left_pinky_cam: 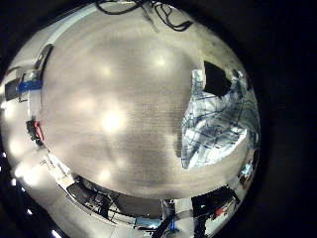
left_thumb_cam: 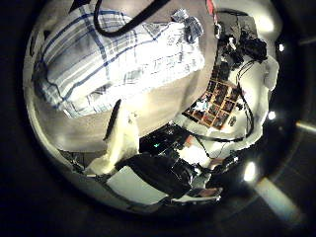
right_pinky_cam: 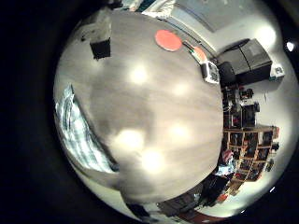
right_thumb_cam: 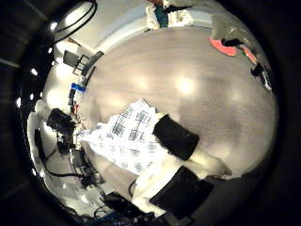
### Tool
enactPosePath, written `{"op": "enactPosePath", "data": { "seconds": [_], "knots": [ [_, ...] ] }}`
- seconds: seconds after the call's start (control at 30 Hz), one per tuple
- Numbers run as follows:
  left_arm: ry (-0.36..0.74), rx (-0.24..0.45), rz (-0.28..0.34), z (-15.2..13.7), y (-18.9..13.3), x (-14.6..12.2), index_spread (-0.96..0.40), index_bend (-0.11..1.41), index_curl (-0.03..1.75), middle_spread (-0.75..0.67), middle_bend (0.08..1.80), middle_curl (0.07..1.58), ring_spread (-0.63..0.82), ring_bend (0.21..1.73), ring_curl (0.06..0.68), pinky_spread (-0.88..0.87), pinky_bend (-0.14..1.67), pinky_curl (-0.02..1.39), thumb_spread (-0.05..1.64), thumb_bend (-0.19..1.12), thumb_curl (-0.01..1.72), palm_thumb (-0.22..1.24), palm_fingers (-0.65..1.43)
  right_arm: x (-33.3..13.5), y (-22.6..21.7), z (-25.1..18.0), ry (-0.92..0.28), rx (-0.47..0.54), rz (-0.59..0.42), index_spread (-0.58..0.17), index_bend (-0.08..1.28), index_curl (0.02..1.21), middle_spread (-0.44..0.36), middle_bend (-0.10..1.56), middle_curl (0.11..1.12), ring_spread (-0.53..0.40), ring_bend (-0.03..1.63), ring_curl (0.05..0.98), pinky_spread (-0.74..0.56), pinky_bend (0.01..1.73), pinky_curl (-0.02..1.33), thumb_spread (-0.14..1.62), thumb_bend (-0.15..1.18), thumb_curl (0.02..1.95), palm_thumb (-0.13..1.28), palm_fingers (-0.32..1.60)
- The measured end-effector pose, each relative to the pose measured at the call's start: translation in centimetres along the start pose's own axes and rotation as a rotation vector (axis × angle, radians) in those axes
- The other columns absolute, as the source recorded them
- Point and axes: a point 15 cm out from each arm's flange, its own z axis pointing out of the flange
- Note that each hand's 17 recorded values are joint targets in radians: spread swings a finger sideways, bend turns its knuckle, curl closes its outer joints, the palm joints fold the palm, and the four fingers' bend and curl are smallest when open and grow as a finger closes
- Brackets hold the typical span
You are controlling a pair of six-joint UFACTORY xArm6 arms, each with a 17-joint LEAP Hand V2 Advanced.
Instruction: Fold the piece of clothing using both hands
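A checked piece of clothing (left_pinky_cam: pixel 213 117) lies bunched on the wooden table (left_pinky_cam: pixel 109 89). It fills much of the left thumb side palm view (left_thumb_cam: pixel 104 59), so the left hand (left_thumb_cam: pixel 120 138) is close over it, one finger reaching out straight toward its edge. In the right thumb side palm view the clothing (right_thumb_cam: pixel 127 137) lies rumpled below the right hand (right_thumb_cam: pixel 183 151), whose dark-tipped thumb stretches out over the cloth's edge. The cloth (right_pinky_cam: pixel 77 131) also shows at the rim of the right little finger side palm view. Neither hand is curled round it.
A round flat disc (right_pinky_cam: pixel 168 39) and a dark boxy object (right_pinky_cam: pixel 98 45) sit on the far part of the table. A dark fingertip (left_pinky_cam: pixel 214 75) shows at the cloth's edge. Shelves and equipment (left_thumb_cam: pixel 217 99) stand beyond the table edge.
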Motion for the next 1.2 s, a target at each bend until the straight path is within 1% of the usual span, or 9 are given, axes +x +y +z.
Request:
{"op": "enactPosePath", "data": {
  "seconds": [0.13,0.17,0.33,0.43,0.6,0.77,0.93,1.03,1.2],
  "knots": [
    [-0.002,0.031,0.021,-0.9,2.3,1.6,-0.13,0.22,0.80,0.17,0.24,0.49,0.09,0.83,0.373,-0.04,0.31,0.88,1.30,-0.02,0.35,0.45,0.02,2.9,5.3,1.0,-0.016,-0.193,0.022,-0.386,0.24,0.52,-0.206,0.70,0.61,-0.251,1.16,0.495,-0.18,1.03,0.54,1.21,-0.04,0.37,0.30,0.38],
    [-0.006,0.041,0.027,-1.0,2.6,1.7,-0.12,0.21,0.78,0.18,0.23,0.48,0.11,0.82,0.367,0.00,0.29,0.87,1.30,-0.02,0.34,0.44,0.03,3.7,6.2,1.0,-0.021,-0.222,0.020,-0.382,0.23,0.52,-0.207,0.69,0.60,-0.251,1.16,0.492,-0.18,1.03,0.54,1.20,-0.04,0.36,0.29,0.38],
    [-0.022,0.075,0.033,-1.2,3.7,2.5,-0.07,0.19,0.71,0.20,0.19,0.44,0.16,0.77,0.336,0.16,0.24,0.79,1.28,-0.02,0.34,0.41,0.08,4.3,8.6,2.6,-0.044,-0.300,-0.019,-0.357,0.22,0.51,-0.192,0.67,0.59,-0.246,1.13,0.476,-0.19,0.99,0.51,1.17,-0.03,0.34,0.26,0.39],
    [-0.032,0.074,0.020,-1.0,4.5,1.9,-0.06,0.19,0.67,0.21,0.18,0.42,0.18,0.75,0.324,0.21,0.22,0.75,1.28,-0.02,0.33,0.40,0.10,3.5,10.2,4.7,-0.058,-0.359,-0.029,-0.347,0.23,0.51,-0.182,0.66,0.59,-0.239,1.11,0.464,-0.19,0.97,0.50,1.16,-0.02,0.33,0.26,0.39],
    [-0.066,0.069,-0.006,-0.8,4.9,0.2,-0.05,0.19,0.63,0.21,0.17,0.39,0.19,0.73,0.309,0.27,0.21,0.69,1.27,-0.02,0.33,0.38,0.12,2.7,11.7,6.6,-0.069,-0.408,-0.042,-0.338,0.23,0.51,-0.169,0.64,0.58,-0.218,1.09,0.454,-0.18,0.93,0.47,1.15,-0.02,0.32,0.26,0.38],
    [-0.081,0.097,-0.049,-1.1,4.9,-2.3,-0.05,0.19,0.58,0.21,0.16,0.36,0.21,0.71,0.298,0.30,0.21,0.65,1.26,-0.01,0.32,0.38,0.13,1.4,12.1,7.1,-0.075,-0.422,-0.056,-0.334,0.22,0.50,-0.163,0.63,0.57,-0.206,1.09,0.444,-0.18,0.91,0.45,1.14,-0.02,0.32,0.26,0.39],
    [-0.080,0.102,-0.038,-1.2,5.6,-2.0,-0.05,0.19,0.55,0.22,0.16,0.34,0.21,0.69,0.289,0.31,0.22,0.61,1.27,-0.01,0.32,0.37,0.13,0.3,12.0,7.9,-0.074,-0.432,-0.064,-0.320,0.20,0.50,-0.154,0.62,0.57,-0.197,1.08,0.439,-0.18,0.90,0.44,1.14,-0.02,0.31,0.26,0.38],
    [-0.083,0.095,-0.016,-0.7,6.0,-0.8,-0.05,0.19,0.54,0.22,0.16,0.33,0.21,0.69,0.285,0.31,0.23,0.60,1.26,-0.02,0.31,0.36,0.14,0.1,12.1,9.7,-0.078,-0.461,-0.065,-0.314,0.20,0.50,-0.149,0.62,0.56,-0.189,1.06,0.430,-0.18,0.88,0.42,1.14,-0.02,0.31,0.26,0.38],
    [-0.084,0.078,-0.012,0.2,6.5,-0.2,-0.05,0.19,0.52,0.22,0.17,0.31,0.22,0.68,0.281,0.31,0.23,0.57,1.26,-0.01,0.31,0.36,0.14,-1.0,12.2,12.3,-0.078,-0.503,-0.070,-0.298,0.20,0.49,-0.135,0.60,0.56,-0.184,1.04,0.424,-0.18,0.88,0.40,1.14,-0.02,0.31,0.26,0.39]
  ]
}}
